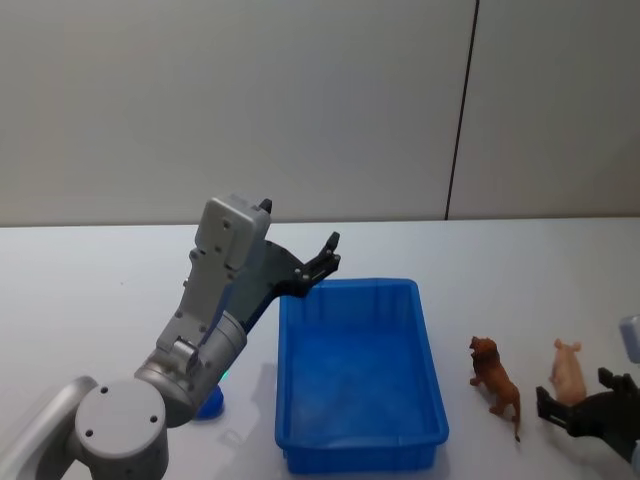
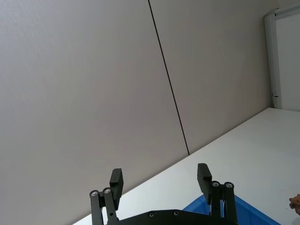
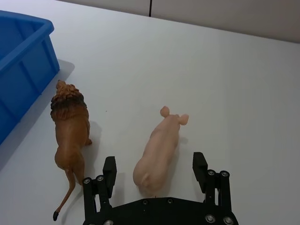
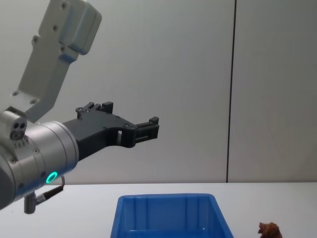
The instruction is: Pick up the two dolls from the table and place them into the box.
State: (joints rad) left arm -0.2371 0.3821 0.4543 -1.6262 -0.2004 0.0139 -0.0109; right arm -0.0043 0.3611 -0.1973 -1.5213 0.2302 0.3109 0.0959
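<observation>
On the white table [image 1: 100, 300] beside the empty bright blue rectangular plastic box [image 1: 432, 345], both dolls await: the right wrist view catches the pale pink pig doll [image 3: 161, 150] lying loose between the right gripper's [image 3: 154, 164] wide-open jaws, the head view the brown lion doll right of the box, with the left gripper [image 1: 325, 258] raised above, open and empty.

Silver-grey left arm [image 4: 44, 148], round joints, boxy pale housing, green ring light [image 4: 51, 177]. Matte-black left gripper [image 2: 160, 173] and right gripper [image 3: 154, 160], silver screws.

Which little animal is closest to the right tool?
The pale pink pig, directly in front of the open right tool; the brown lion stands off to one side, nearer the blue box.
</observation>
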